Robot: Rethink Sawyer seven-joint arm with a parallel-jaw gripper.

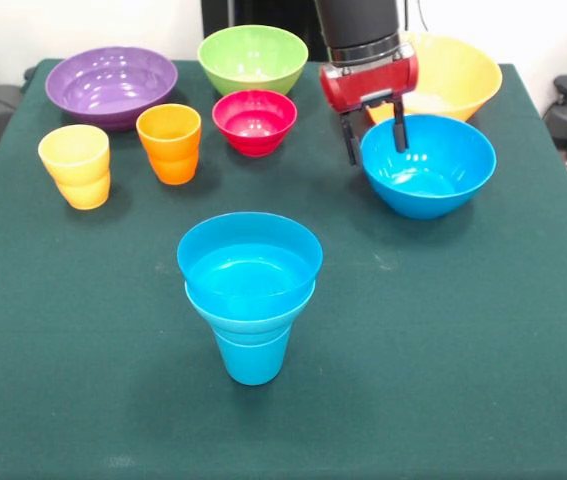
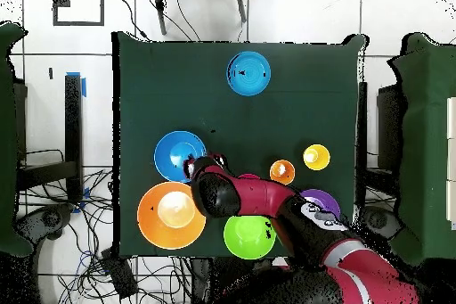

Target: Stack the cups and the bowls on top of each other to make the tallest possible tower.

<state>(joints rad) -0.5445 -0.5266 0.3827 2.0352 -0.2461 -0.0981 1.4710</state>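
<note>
The tower [image 1: 251, 290] stands at the table's front middle: a blue cup [image 1: 253, 358] with two blue bowls nested on top; it also shows in the overhead view [image 2: 248, 73]. My gripper [image 1: 374, 132] is open, with its fingers either side of the left rim of a loose blue bowl [image 1: 433, 170], one finger outside and one inside. In the overhead view the gripper [image 2: 198, 168] is at that bowl's [image 2: 178, 153] edge. The yellow-orange bowl [image 1: 458, 75] sits behind it. The purple bowl [image 1: 111, 85], green bowl [image 1: 253, 58], red bowl [image 1: 254, 120], orange cup [image 1: 169, 142] and yellow cup [image 1: 75, 165] stand at the back left.
The green cloth table [image 1: 443, 350] holds everything. In the overhead view the arm [image 2: 267, 198] covers the red bowl and part of the purple bowl [image 2: 322, 201]. Cables and stands lie on the floor round the table.
</note>
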